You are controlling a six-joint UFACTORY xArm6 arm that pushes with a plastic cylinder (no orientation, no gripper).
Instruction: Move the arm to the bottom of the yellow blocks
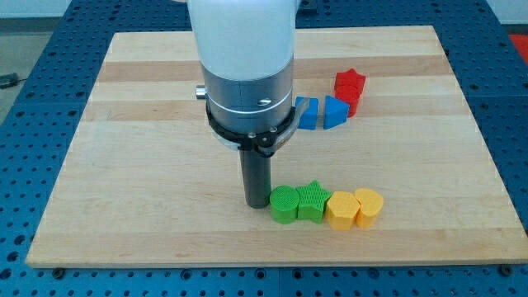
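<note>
Nearest the view's bottom, on a pale wooden board (148,165) over a blue perforated tabletop, sit a green cylinder (285,205), green star (312,200) and two yellow blocks (341,209) (369,206) in a touching row, my tip (256,204) just left of the cylinder, bearing no hand, blue (307,114) (333,112) and red (349,87) blocks beyond

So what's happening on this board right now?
An arm with a rod is pushing blocks on a wooden board. My tip sits just left of the green blocks, which line up in a row with the yellow blocks. It is not yet below the yellow ones. Blue blocks and red blocks sit higher up.
</note>
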